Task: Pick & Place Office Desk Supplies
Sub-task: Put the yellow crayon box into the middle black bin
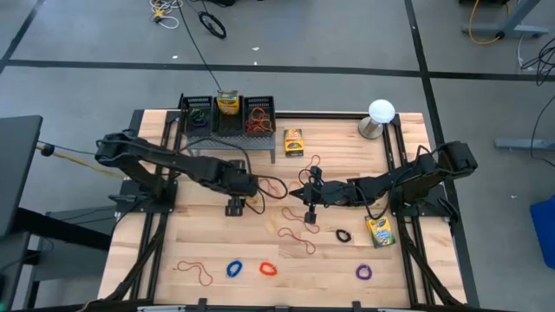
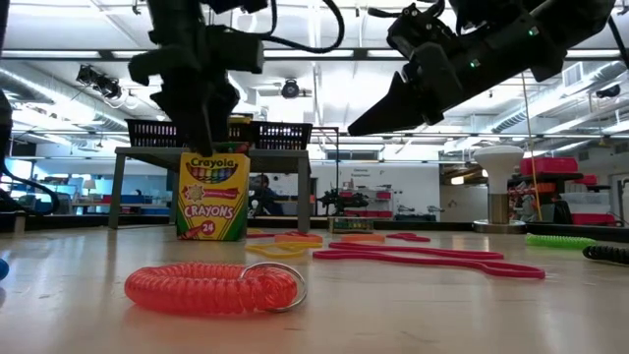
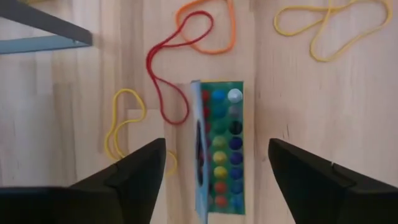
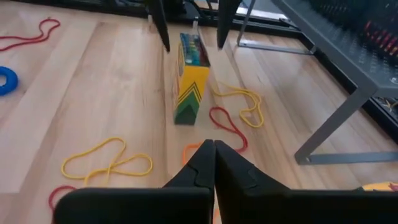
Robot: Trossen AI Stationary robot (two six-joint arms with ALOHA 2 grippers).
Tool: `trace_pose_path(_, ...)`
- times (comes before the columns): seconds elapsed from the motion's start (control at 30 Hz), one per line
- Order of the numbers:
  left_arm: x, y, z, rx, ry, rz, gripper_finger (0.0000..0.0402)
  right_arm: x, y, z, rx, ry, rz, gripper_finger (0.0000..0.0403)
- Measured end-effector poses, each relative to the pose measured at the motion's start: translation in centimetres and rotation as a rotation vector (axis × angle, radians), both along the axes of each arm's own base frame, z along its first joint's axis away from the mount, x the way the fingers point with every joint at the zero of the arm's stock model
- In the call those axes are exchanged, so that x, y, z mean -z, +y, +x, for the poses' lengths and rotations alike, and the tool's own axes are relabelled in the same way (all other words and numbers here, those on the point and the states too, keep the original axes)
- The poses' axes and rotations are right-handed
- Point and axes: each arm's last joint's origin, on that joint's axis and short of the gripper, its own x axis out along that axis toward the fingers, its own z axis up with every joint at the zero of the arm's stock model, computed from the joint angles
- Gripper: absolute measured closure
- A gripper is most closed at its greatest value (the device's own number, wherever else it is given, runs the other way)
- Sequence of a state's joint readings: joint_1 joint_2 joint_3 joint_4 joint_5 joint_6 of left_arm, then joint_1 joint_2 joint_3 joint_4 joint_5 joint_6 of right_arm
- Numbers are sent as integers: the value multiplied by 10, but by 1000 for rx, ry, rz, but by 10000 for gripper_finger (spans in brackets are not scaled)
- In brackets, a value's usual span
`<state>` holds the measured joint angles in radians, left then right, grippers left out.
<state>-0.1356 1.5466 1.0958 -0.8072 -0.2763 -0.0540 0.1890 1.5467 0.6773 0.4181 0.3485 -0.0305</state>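
- An upright crayon box point(image 4: 188, 78) is seen standing on the surface just in front of the black basket rack point(image 1: 227, 114), among loose rubber bands point(image 4: 107, 157).
- The left tool point(image 3: 214, 171) is spread wide astride the box top, nothing gripped; closing on it is judged the next move.
- The right tool point(image 4: 208, 163) is pinched shut, empty, beside the box.
- Basket contents are hard to make out.
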Motion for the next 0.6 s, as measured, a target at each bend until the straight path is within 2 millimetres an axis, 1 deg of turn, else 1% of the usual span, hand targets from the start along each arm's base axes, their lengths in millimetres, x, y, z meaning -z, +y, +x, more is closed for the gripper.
trace_pose_path(0.13, 12, 2, 7, 10, 34, -8, 127, -1, 0, 0, 0, -10, 1, 395)
trace_pose_path(0.3, 21, 4, 17, 43, 18, -54, 165, -1, 0, 1, -1, -16, -1, 392)
trace_pose_path(0.47, 25, 12, 16, 25, 55, -45, 228, -1, 0, 1, -3, -16, -5, 398)
trace_pose_path(0.6, 17, 12, 13, 50, 45, -37, 285, -2, 0, 1, -4, -17, -7, 396)
